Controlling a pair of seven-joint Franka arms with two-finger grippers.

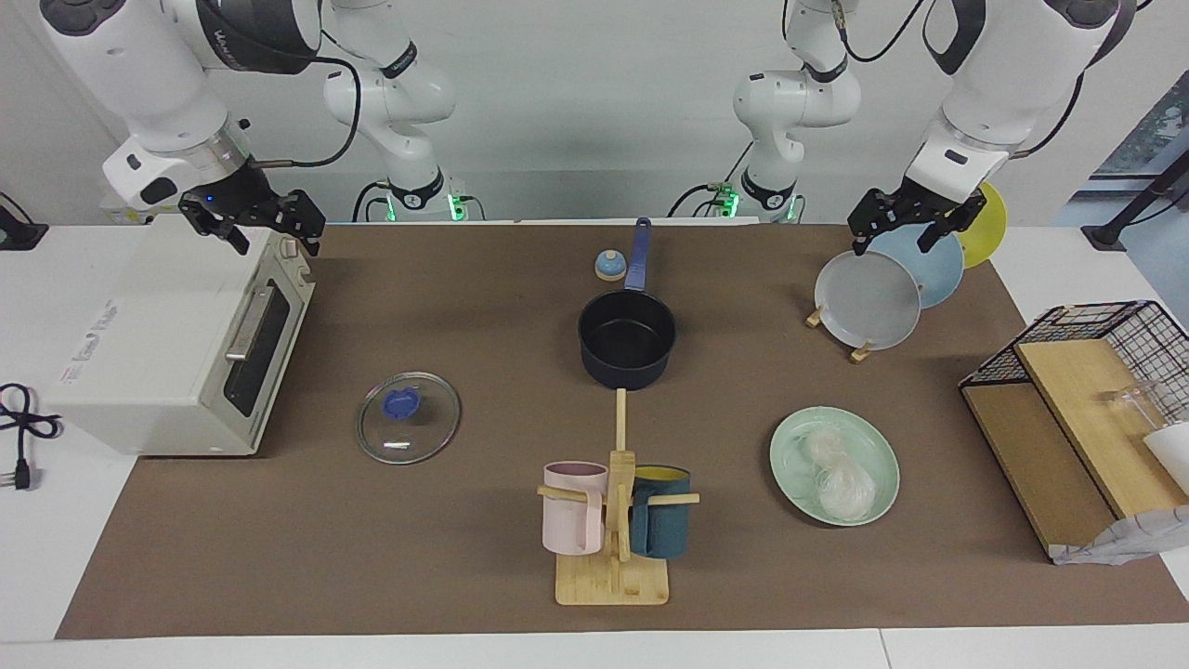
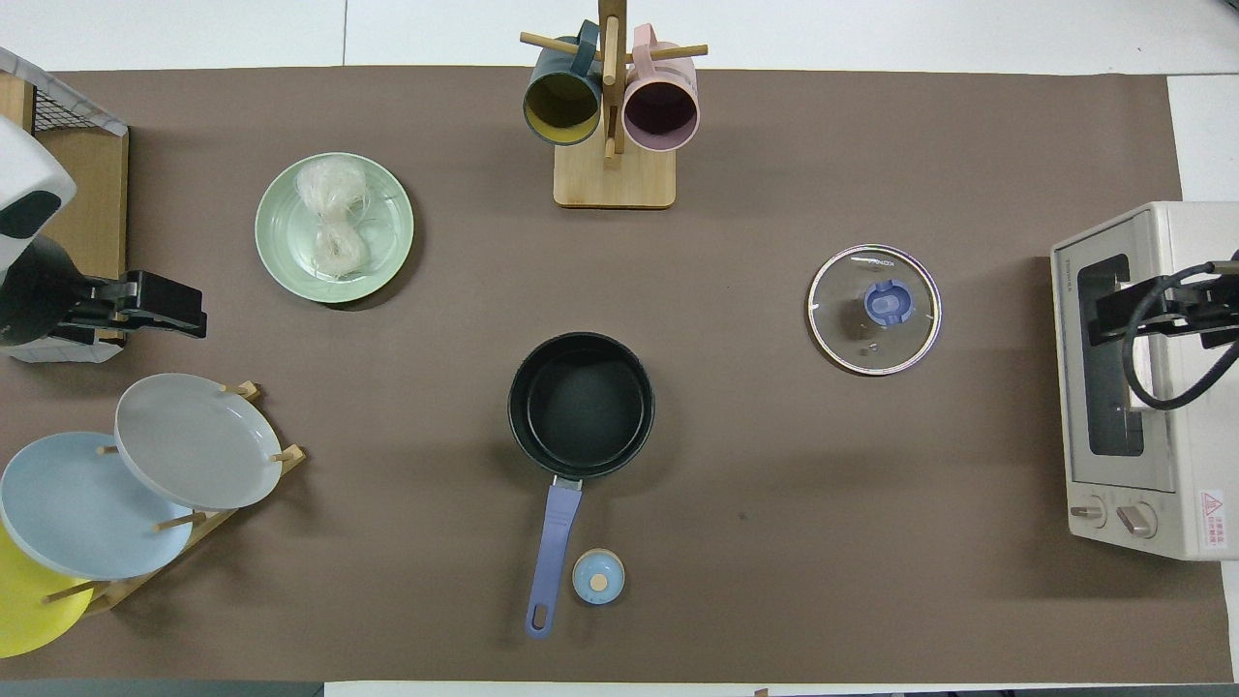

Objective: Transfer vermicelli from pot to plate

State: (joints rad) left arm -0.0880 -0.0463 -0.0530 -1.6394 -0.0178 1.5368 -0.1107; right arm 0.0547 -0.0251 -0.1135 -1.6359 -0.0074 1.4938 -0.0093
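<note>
The vermicelli (image 1: 839,474) (image 2: 334,223), a whitish glossy bundle, lies on the mint-green plate (image 1: 790,444) (image 2: 281,254) toward the left arm's end of the table. The navy pot (image 1: 627,339) (image 2: 581,405) stands mid-table with a bare black inside, its blue handle pointing toward the robots. My left gripper (image 1: 892,243) (image 2: 184,310) hangs open over the rack of plates, holding nothing. My right gripper (image 1: 272,238) (image 2: 1113,318) hangs open over the toaster oven, also holding nothing.
A toaster oven (image 1: 176,334) (image 2: 1133,387) sits at the right arm's end. A glass lid (image 1: 409,418) (image 2: 874,308), a mug rack (image 1: 613,520) (image 2: 610,174), a rack of grey, blue and yellow plates (image 1: 868,297) (image 2: 194,440), a small blue bell (image 1: 609,266) and a wire basket (image 1: 1087,372) stand around.
</note>
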